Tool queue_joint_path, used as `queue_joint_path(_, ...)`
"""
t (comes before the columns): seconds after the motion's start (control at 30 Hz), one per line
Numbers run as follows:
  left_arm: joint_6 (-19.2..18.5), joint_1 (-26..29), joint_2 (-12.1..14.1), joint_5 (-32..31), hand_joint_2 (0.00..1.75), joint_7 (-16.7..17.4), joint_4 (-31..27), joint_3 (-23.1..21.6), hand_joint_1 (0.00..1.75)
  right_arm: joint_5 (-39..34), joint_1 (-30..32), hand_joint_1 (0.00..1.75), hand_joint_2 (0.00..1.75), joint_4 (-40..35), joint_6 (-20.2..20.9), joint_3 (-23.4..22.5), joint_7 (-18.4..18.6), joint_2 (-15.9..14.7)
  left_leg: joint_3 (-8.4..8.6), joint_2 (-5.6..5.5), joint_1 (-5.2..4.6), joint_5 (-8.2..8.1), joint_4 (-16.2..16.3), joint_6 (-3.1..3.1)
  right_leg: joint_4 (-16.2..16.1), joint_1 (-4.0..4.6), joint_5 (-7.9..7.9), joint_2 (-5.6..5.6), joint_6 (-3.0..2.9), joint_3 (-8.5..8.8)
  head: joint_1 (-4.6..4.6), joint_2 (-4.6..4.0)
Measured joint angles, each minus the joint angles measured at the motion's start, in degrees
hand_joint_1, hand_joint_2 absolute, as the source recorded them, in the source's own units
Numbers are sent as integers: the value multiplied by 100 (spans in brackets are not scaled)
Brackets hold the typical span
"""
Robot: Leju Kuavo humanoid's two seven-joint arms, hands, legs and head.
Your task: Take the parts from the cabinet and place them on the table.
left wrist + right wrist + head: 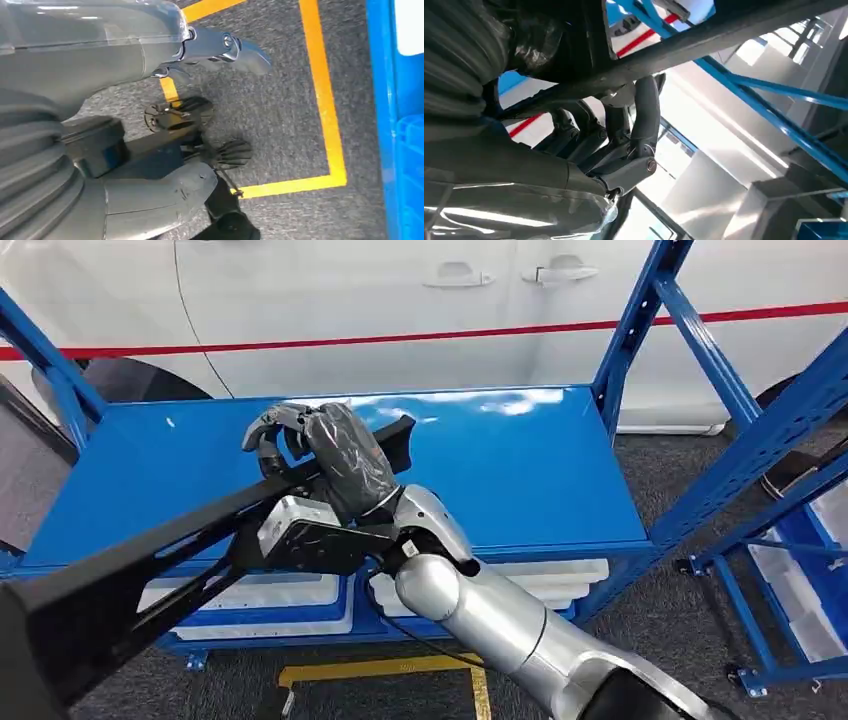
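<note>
Head view shows the right robot hand (305,445) raised over the blue tabletop (520,470), its dark fingers (268,430) curled around a long black bar-shaped part (180,540). The part runs diagonally from the near left corner of the picture, under the robot hand, and ends just beyond it in a flat black tip above the blue surface. The right robot hand is clamped on this part, gripping it close to its far end. The silver right arm (500,625) reaches up to the hand from below.

Beyond the robot hand stands a white car body (400,300) with a red stripe. Blue rack uprights (640,320) rise to the right of the hand, and white bins (250,592) sit in the shelf level beneath the tabletop, below the hand.

Right wrist view, from underneath, shows the same right robot hand (624,135) with its fingers (646,110) hooked over the black part (704,42), which crosses the picture above them.

Left wrist view shows the left robot hand (200,55) hanging over grey carpeted floor (280,110) marked with yellow tape lines (320,85). Its fingers (240,47) hold nothing and lie stretched out; whether they are apart or together cannot be told from this angle. A blue bin edge (390,125) lies beside the tape, well apart from the hand.
</note>
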Motion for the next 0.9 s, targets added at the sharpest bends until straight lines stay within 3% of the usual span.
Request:
queue_joint_path(0.07, -24, -9, 0, -35, 175, 26, 2, -7, 0, 51, 26, 175, 175, 33, -26, -7, 2, -7, -41, 1, -15, 79, -28, 78, -65, -10, 113, 5, 71, -5, 0, 0)
queue_joint_path(0.1, -37, -8, -7, -42, 175, 39, 2, -13, 0, 81, 57, 175, 175, 62, -35, -28, 0, -26, -69, 40, 60, 186, -91, 143, -22, -12, 32, 13, 112, -37, 0, 0)
queue_joint_path(0.17, -44, -28, -15, -75, 175, 70, 2, -46, 0, 105, 88, 175, 175, 92, -46, -63, 0, -46, -218, 60, 45, 332, -84, 249, 417, -28, -647, 35, 149, -212, 0, 0)
queue_joint_path(0.2, -48, -36, -15, -75, 175, 70, 2, -55, 0, 114, 103, 175, 175, 107, -46, -72, -2, -55, -312, 61, 44, 398, -75, 254, 830, -36, -972, 35, 174, -325, 4, 0)
queue_joint_path(0.23, -55, -33, -17, -75, 175, 74, 2, -66, 0, 118, 125, 175, 175, 120, -48, -83, -2, -61, -411, 62, 43, 466, -67, 249, 1280, -41, -1207, 34, 198, -428, 0, 0)
queue_joint_path(0.27, -55, -29, -17, -75, 175, 76, 2, -77, 0, 129, 152, 175, 175, 135, -46, -89, -2, -68, -512, 66, 43, 533, -52, 241, 1615, -45, -1251, 34, 215, -471, 2, 0)
queue_joint_path(0.3, -55, -27, -17, -75, 175, 76, 2, -85, 0, 134, 172, 175, 175, 151, -48, -90, -2, -77, -617, 73, 44, 594, -31, 228, 1735, -57, -1085, 33, 226, -411, 2, 0)
queue_joint_path(0.33, -57, -28, -17, -75, 175, 79, 2, -88, 0, 140, 185, 175, 175, 162, -48, -92, -2, -81, -716, 75, 45, 644, -5, 212, 1614, -74, -843, 33, 228, -242, 2, 0)
queue_joint_path(0.37, -57, -30, -17, -72, 175, 79, 2, -90, 0, 147, 191, 175, 175, 166, -48, -92, -7, -83, -799, 75, 48, 685, 28, 195, 1303, -82, -645, 31, 224, 23, 0, 0)
queue_joint_path(0.4, -59, -33, -17, -70, 175, 76, 2, -92, 0, 155, 190, 175, 175, 166, -48, -92, -9, -83, -873, 74, 51, 718, 71, 172, 849, -86, -570, 31, 212, 370, 0, 0)
queue_joint_path(0.43, -61, -38, -17, -68, 175, 79, 0, -94, 0, 158, 188, 175, 175, 164, -48, -92, -11, -83, -922, 72, 50, 739, 111, 142, 375, -87, -709, 34, 190, 723, 2, 0)
queue_joint_path(0.47, -61, -44, -20, -68, 175, 76, 2, -98, 0, 160, 192, 175, 175, 164, -48, -92, -15, -68, -965, 68, 31, 769, 156, 100, -43, -51, -879, 44, 165, 963, -2, 0)
queue_joint_path(0.53, -72, -45, -20, -68, 175, 76, 2, -101, 0, 162, 205, 175, 175, 169, -53, -98, -24, -68, -980, 69, 40, 883, 112, 26, -50, -17, -847, 50, 123, 910, 0, 0)
queue_joint_path(0.57, -75, -43, -20, -68, 175, 79, 2, -101, 0, 164, 219, 175, 175, 169, -53, -96, -24, -68, -983, 69, 42, 939, 89, -13, -54, -4, -796, 48, 76, 885, -2, 0)
queue_joint_path(0.6, -79, -33, -20, -68, 175, 83, 2, -101, 0, 164, 237, 175, 175, 177, -53, -96, -24, -70, -1020, 59, 54, 914, 81, -46, -118, -61, -710, 29, 2, 851, 4, 0)
queue_joint_path(0.63, -81, -31, -20, -68, 175, 83, 2, -103, 0, 177, 240, 175, 175, 182, -53, -94, -24, -66, -1085, 58, 67, 686, 188, -78, -129, -64, -634, 8, -44, 787, -2, 0)
queue_joint_path(0.67, -85, -22, -20, -70, 175, 83, 2, -105, 0, 186, 241, 175, 175, 184, -53, -92, -31, -63, -1185, 57, 70, 355, 456, -93, -127, -64, -574, 8, -101, 712, -2, 0)
queue_joint_path(0.7, -96, -19, -22, -70, 175, 83, 2, -107, 0, 197, 247, 175, 175, 186, -53, -92, -31, -66, -1325, 57, 72, -15, 901, -118, -125, -60, -506, 6, -109, 623, -2, 0)
queue_joint_path(0.73, -107, -24, -24, -72, 175, 83, 2, -114, 0, 210, 260, 175, 175, 193, -53, -90, -28, -63, -1441, 56, 76, -268, 1368, -140, -121, -48, -438, 5, -116, 531, -2, 0)
queue_joint_path(0.77, -110, -28, -26, -75, 175, 83, 2, -120, 0, 223, 277, 175, 175, 201, -53, -87, -28, -66, -1503, 56, 77, -348, 1731, -154, -109, -41, -376, 3, -115, 443, 0, 0)
queue_joint_path(0.8, -123, -31, -33, -83, 175, 83, 2, -131, 0, 254, 304, 175, 175, 208, -53, -81, -28, -63, -1468, 56, 81, -235, 1912, -159, -95, -38, -315, 2, -108, 347, -2, 0)
queue_joint_path(0.83, -123, -31, -33, -90, 175, 83, 2, -136, 0, 276, 322, 175, 175, 210, -55, -76, -28, -66, -1348, 57, 85, -52, 1860, -160, -79, -37, -269, 2, -98, 276, 0, 0)
queue_joint_path(0.87, -125, -34, -37, -94, 175, 85, 2, -140, 0, 289, 339, 175, 175, 210, -57, -72, -31, -66, -1085, 57, 91, 203, 1564, -155, -66, -39, -216, 2, -83, 185, -2, 0)
queue_joint_path(0.9, -125, -47, -37, -99, 175, 85, 2, -147, 0, 302, 344, 175, 175, 210, -57, -66, -28, -63, -744, 57, 99, 351, 1104, -147, -49, -41, -168, 9, -61, 124, -2, 0)
